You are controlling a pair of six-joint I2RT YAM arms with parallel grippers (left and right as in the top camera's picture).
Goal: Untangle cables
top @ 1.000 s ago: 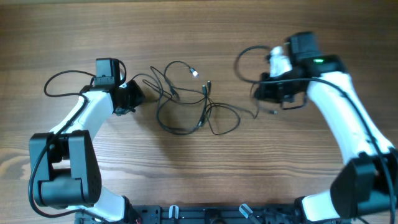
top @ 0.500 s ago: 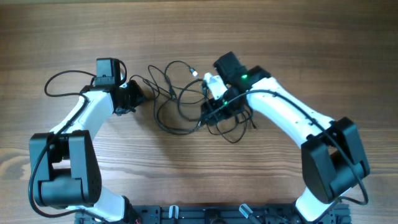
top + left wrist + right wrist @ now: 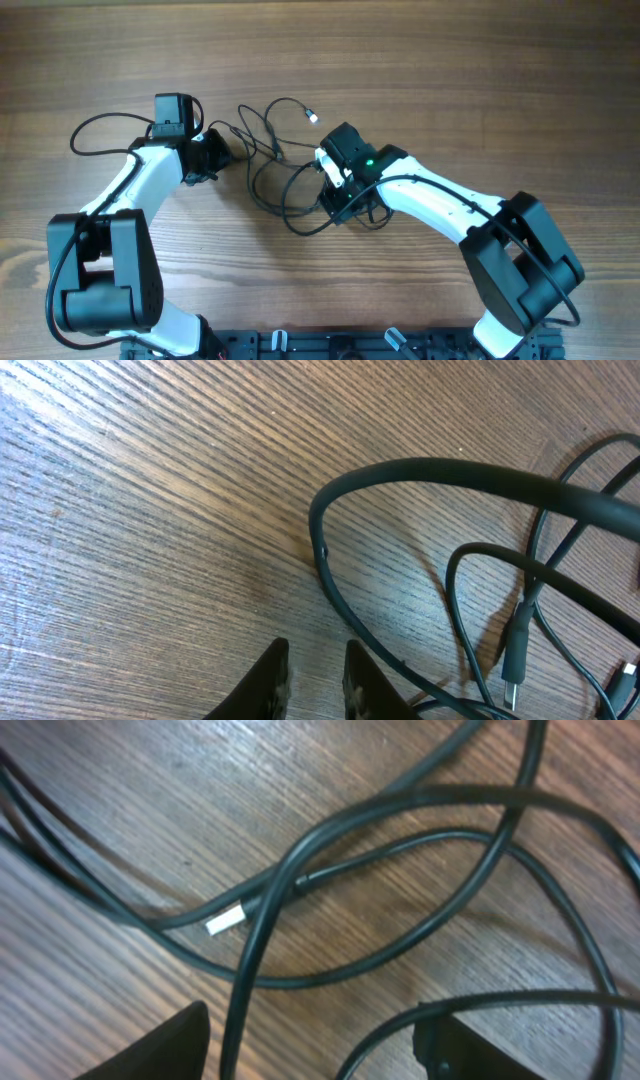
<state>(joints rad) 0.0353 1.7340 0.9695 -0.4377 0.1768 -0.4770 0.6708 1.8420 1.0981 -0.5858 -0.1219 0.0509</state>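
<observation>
The cables (image 3: 290,165) lie as a loose tangle of thin black cords at the middle of the table, one silver-tipped plug (image 3: 313,117) sticking out at the back. My left gripper (image 3: 222,152) sits at the tangle's left edge. In the left wrist view its fingertips (image 3: 315,685) stand a narrow gap apart over bare wood, with a cord (image 3: 450,468) arcing just to their right. My right gripper (image 3: 338,208) hovers low over the tangle's right side. It is open wide (image 3: 310,1055), with cords running between its fingers (image 3: 150,1050) and a white-tipped plug (image 3: 225,920) just ahead.
Thicker black arm cables (image 3: 100,125) loop off the left arm at the back left. The wooden table (image 3: 500,80) stretches bare to the right and front. The arm bases stand at the front edge.
My right arm swung left from the right side to the tangle's right side, and its jaws opened. The left jaws parted slightly; the left arm stayed put.
</observation>
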